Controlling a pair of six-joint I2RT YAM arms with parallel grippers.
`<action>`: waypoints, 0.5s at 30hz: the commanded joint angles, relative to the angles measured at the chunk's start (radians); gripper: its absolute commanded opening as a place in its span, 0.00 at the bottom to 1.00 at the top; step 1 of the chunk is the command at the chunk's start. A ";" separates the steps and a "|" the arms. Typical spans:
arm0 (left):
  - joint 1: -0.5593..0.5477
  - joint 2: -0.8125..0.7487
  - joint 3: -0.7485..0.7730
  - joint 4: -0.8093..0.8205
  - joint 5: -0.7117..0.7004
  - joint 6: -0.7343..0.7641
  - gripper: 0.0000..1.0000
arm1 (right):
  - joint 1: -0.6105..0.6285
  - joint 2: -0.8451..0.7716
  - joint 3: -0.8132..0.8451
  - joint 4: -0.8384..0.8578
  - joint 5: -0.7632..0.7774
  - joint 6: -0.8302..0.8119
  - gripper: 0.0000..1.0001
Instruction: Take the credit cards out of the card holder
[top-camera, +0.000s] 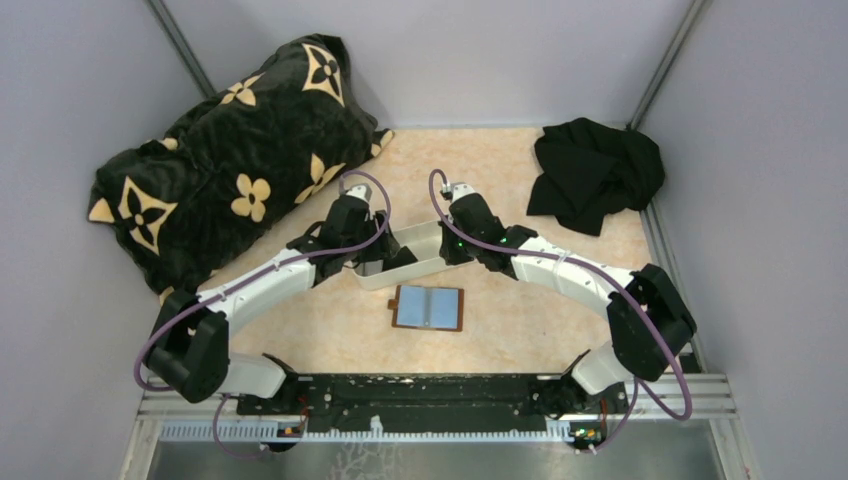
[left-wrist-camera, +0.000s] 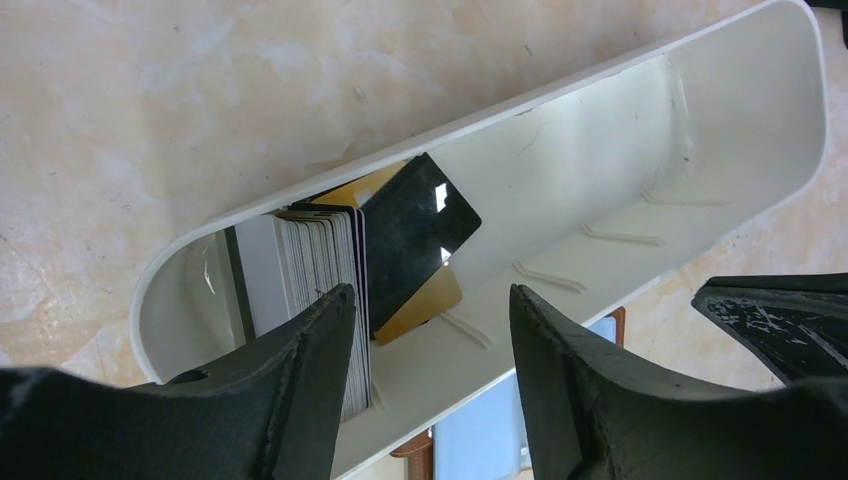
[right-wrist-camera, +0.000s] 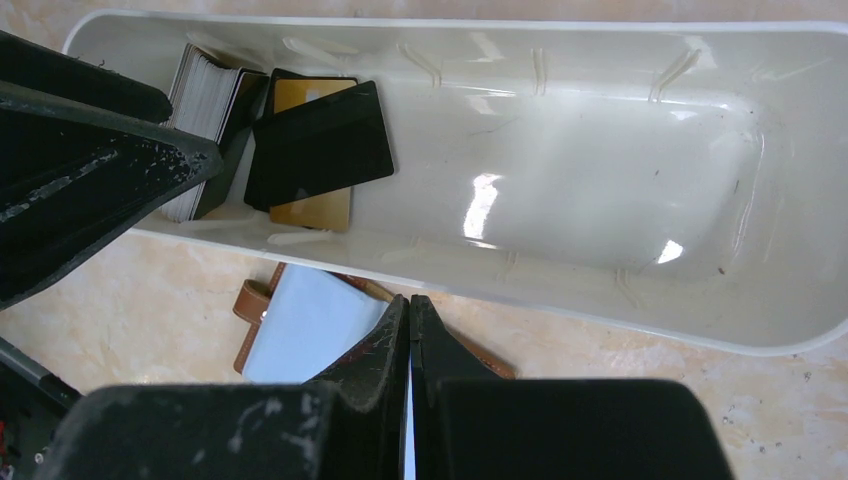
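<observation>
A big dark cushion with tan flower motifs fills the 10 o'clock corner of the table in the top view. A crumpled black cloth sits at 2 o'clock. Mid-table lies a long white tray, with both arms reaching to it. At the tray's 6 o'clock, a little apart from it, the brown card holder lies flat and open, blue-grey inside up.

The cards are in the tray's left end — a stack of cards standing on edge, with a black card tilted against it over a gold card.

The left gripper hangs above that end, jaws spread wide and gripping nothing. The black card shows in the gap between them, and the stack is at 9 o'clock by one fingertip. The right gripper is pressed closed on nothing — above the tray's near rim, with the holder just under it toward 7 o'clock.
</observation>
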 joint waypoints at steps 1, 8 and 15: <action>0.001 -0.038 0.023 0.052 0.061 0.035 0.64 | -0.006 -0.005 0.014 0.046 0.000 0.010 0.00; -0.014 -0.027 0.019 0.147 0.222 0.071 0.67 | -0.006 -0.062 -0.025 0.091 0.006 0.027 0.00; -0.030 0.054 0.044 0.161 0.239 0.070 0.72 | -0.007 -0.137 -0.075 0.073 0.046 0.040 0.00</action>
